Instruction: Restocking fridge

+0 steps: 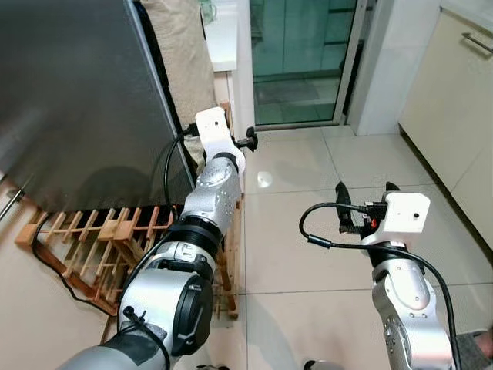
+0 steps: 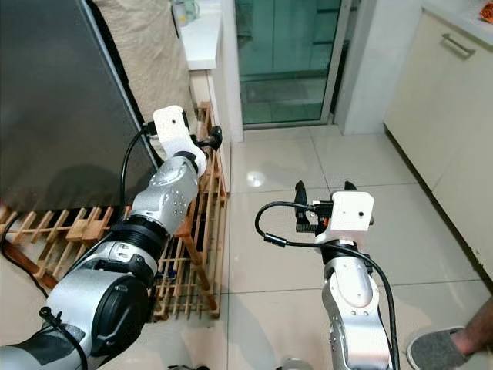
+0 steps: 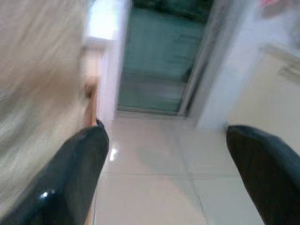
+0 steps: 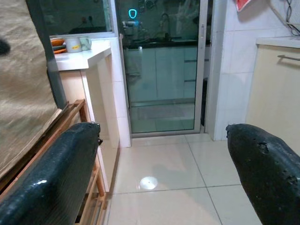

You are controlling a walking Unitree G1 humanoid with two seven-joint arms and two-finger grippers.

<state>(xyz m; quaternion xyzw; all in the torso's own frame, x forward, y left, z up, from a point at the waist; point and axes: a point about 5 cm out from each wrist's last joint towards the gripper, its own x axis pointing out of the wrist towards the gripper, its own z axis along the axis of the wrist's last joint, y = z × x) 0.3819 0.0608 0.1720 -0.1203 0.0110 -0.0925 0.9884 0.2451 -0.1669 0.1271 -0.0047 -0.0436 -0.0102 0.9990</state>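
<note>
No readable text, labels, brands or numbers anywhere. Only sign-like mark: a small glowing cyan ring symbol [image 4: 132, 13] seen through the glass door [image 4: 161, 70], up near the door's top edge, no characters legible in it. Red item [image 4: 243, 4] on the wall just right of the glass door may carry print, too cropped to read. Left wrist view too blurred for any lettering.
</note>
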